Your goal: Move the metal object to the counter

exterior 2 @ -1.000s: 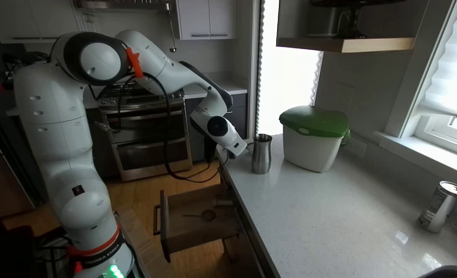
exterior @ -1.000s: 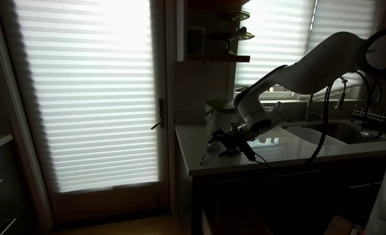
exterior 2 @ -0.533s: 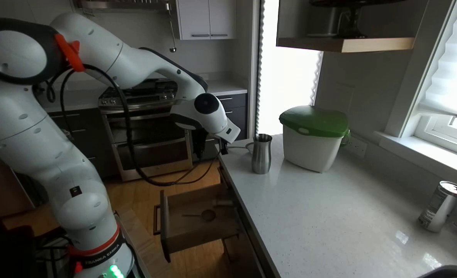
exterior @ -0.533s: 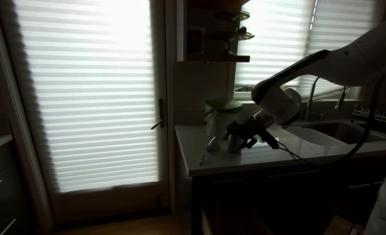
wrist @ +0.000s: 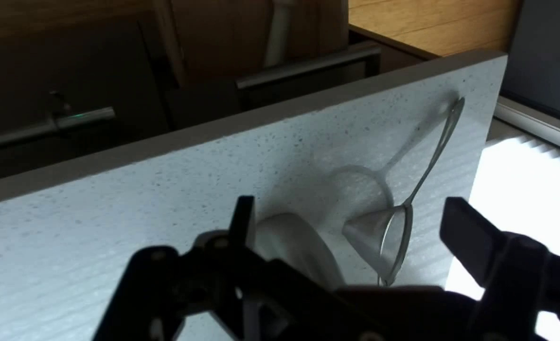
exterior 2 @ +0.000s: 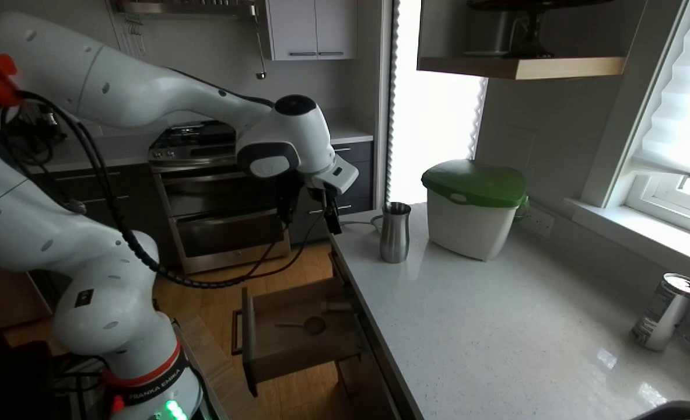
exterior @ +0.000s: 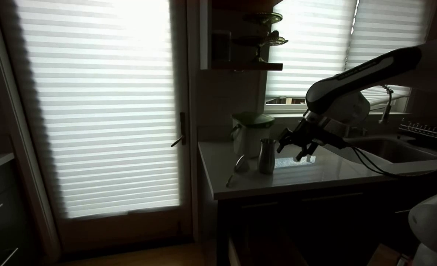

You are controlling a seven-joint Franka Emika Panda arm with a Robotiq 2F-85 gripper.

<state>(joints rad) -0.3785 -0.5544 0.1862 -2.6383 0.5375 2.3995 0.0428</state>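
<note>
The metal object [exterior 2: 395, 233] is a dull-grey metal cup with a flared rim. It stands upright on the pale grey counter [exterior 2: 467, 326], and it also shows in an exterior view [exterior: 266, 157]. In the wrist view, part of the cup [wrist: 296, 246] shows beside the left-hand finger, partly hidden by the gripper. My gripper [exterior: 289, 154] is open and empty, just right of the cup at about its rim height. In an exterior view the gripper [exterior 2: 310, 219] is left of the cup, by the counter's front edge.
A small metal cone strainer [wrist: 372, 232] with a long handle lies on the counter beside the cup. A white bin with a green lid [exterior 2: 473, 186] stands behind. A can [exterior 2: 668, 312] stands farther along. Below the counter edge a drawer [exterior 2: 298, 361] is pulled out. A shelf [exterior 2: 519, 67] hangs above.
My gripper has moved away from in front of the cup, rightward and slightly up in an exterior view. The cup is now uncovered there. The cup and strainer have not moved.
</note>
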